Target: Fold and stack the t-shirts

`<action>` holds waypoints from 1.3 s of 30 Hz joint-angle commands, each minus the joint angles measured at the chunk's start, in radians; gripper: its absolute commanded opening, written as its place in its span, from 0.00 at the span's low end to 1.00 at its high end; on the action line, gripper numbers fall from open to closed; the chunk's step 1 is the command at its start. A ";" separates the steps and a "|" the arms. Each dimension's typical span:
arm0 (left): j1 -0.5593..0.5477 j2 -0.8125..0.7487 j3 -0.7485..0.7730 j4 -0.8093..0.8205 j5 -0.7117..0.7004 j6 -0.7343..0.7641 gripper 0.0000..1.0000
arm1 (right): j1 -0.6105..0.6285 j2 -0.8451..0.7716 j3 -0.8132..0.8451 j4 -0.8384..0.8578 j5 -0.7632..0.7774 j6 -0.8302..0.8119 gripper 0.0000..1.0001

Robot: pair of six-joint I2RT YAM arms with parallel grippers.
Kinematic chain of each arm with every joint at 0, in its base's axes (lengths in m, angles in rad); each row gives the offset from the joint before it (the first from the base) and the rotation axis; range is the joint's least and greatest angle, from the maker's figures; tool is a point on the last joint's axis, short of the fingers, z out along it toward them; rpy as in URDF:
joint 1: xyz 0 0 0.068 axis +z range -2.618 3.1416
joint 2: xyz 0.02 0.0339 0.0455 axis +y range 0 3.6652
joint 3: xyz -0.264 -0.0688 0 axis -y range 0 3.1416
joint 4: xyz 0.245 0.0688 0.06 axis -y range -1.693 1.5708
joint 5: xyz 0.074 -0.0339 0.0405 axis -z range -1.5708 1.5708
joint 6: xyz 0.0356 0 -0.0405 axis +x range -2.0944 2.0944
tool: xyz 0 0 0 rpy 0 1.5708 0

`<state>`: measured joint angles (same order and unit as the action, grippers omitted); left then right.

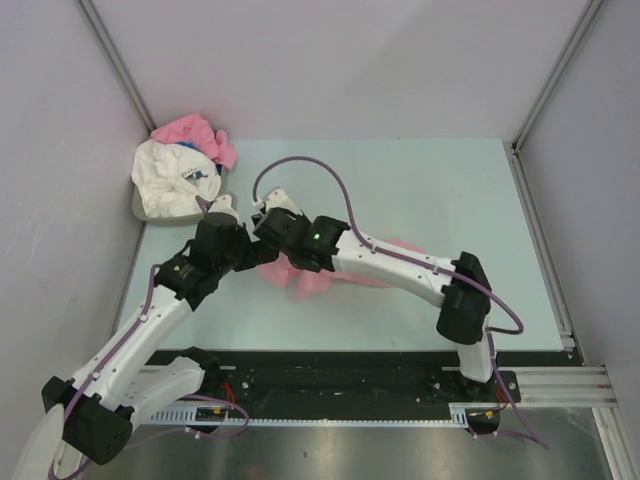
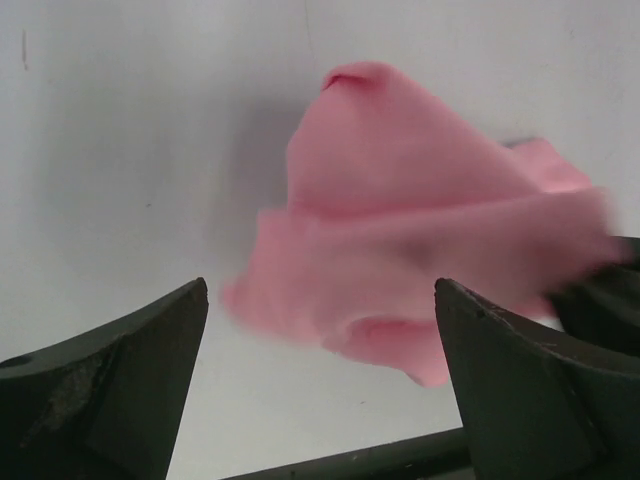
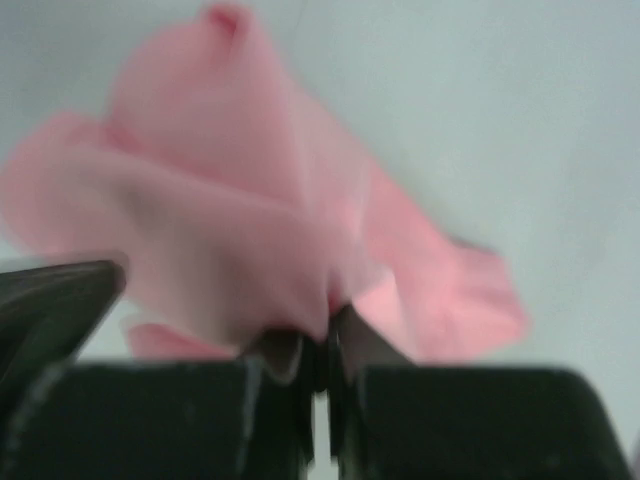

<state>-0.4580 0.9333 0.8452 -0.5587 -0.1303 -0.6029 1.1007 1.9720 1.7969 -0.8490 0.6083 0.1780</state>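
Pink t-shirts: two; near pink t-shirt [image 1: 312,284] mid-desk, far pink t-shirt [image 1: 188,130] far left.
White t-shirt [image 1: 172,180]: one, far left.
My right claw [image 3: 325,335]: clamps near pink t-shirt.
My left claw [image 2: 320,290]: apart.
Desk [image 1: 430,190]: pale; walls [image 1: 330,60] grey.

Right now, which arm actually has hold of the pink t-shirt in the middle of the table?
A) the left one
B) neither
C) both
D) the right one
D: in its own wrist view the right end effector is pinched shut on the pink t-shirt, while the left end effector stands wide open.
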 commanded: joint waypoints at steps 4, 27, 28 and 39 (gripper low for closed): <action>-0.002 -0.019 0.040 0.016 0.021 -0.006 1.00 | 0.100 -0.222 0.458 -0.255 0.281 -0.011 0.00; -0.048 0.080 0.046 0.098 0.152 0.018 1.00 | -0.552 -0.613 -0.485 -0.073 -0.064 0.212 1.00; -0.068 0.106 0.060 0.097 0.138 0.026 1.00 | -0.544 -0.602 -0.470 -0.065 -0.100 0.198 1.00; -0.173 0.254 0.080 0.138 0.107 0.009 1.00 | -0.443 -0.340 -0.459 0.088 -0.393 0.144 0.81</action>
<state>-0.6327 1.1908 0.9012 -0.4686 -0.0147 -0.5915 0.6334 1.5696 1.3163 -0.8242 0.3244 0.3462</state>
